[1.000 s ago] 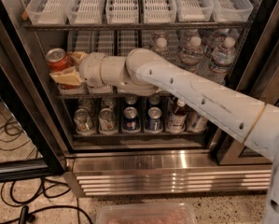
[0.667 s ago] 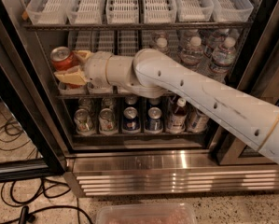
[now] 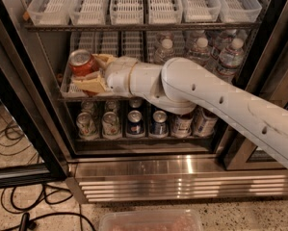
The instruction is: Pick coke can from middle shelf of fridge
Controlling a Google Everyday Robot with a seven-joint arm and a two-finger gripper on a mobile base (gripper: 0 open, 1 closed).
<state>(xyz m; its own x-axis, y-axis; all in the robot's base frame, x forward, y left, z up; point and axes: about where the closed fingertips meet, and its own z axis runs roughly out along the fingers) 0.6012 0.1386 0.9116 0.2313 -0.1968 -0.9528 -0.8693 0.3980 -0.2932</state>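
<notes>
Landmark: we place everything against the middle shelf (image 3: 72, 98) of the fridge (image 3: 182, 182), the rack with the white slotted trays and the water bottles (image 3: 230, 57).

Coke can (image 3: 82, 63): at the left front end of the middle shelf. It is tilted, with its silver top turned up toward us. We cannot tell whether its base touches the shelf.

Gripper (image 3: 88, 71): at that same left end, in front of the trays. Its tan fingers (image 3: 91, 84) are closed onto the coke can, one against the upper side and one under the lower side, and they hold nothing else.

Arm (image 3: 220, 100): it reaches in from the right, crossing in front of the middle shelf's right half.

Change: compared with a second ago, the coke can and gripper sit further right along the shelf's front edge and appear larger, so they are nearer to us. The shelves themselves keep their place in view.

Meaning: we judge that the grasp is made and the withdrawal has begun, with the can leaving its lane.

Remaining: in our judgement, the can must clear the shelf's front lip and come out toward us, away from the dark frame to the shelf's left.

Risk: a tilted can may slip between the fingers, and the lower finger sits close to the shelf's lip.

Neighbours: the white trays (image 3: 143, 4) are on the rack above the middle shelf, and the small cans (image 3: 134, 121) are on the rack below.
</notes>
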